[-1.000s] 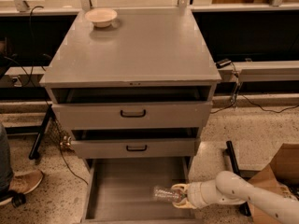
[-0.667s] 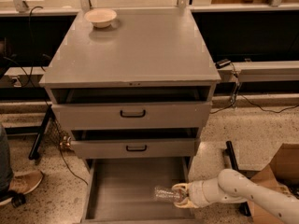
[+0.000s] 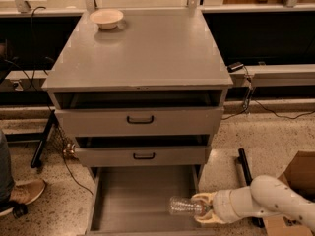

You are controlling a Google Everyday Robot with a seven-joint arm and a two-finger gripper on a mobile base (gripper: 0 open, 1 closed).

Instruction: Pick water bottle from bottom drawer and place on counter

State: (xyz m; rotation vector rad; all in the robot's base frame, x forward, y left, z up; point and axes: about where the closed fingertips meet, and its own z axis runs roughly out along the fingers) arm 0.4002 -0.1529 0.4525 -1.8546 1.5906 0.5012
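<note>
The water bottle (image 3: 184,206) is a small clear ribbed plastic bottle, lying sideways above the right side of the bottom drawer (image 3: 133,195), which stands pulled out with a flat grey floor. My gripper (image 3: 203,208) is at the drawer's right side, shut on the bottle's right end; the white arm reaches in from the lower right. The counter (image 3: 147,50) is the broad grey top of the cabinet, above the drawers.
A cream bowl (image 3: 106,18) sits on the counter's back left corner. Two upper drawers with black handles (image 3: 140,119) are slightly open above the bottom drawer. A cardboard box (image 3: 295,181) stands at the right, a person's shoe (image 3: 19,194) at the left.
The gripper and bottle have risen over the right side of the bottom drawer, with a small sideways shift.
</note>
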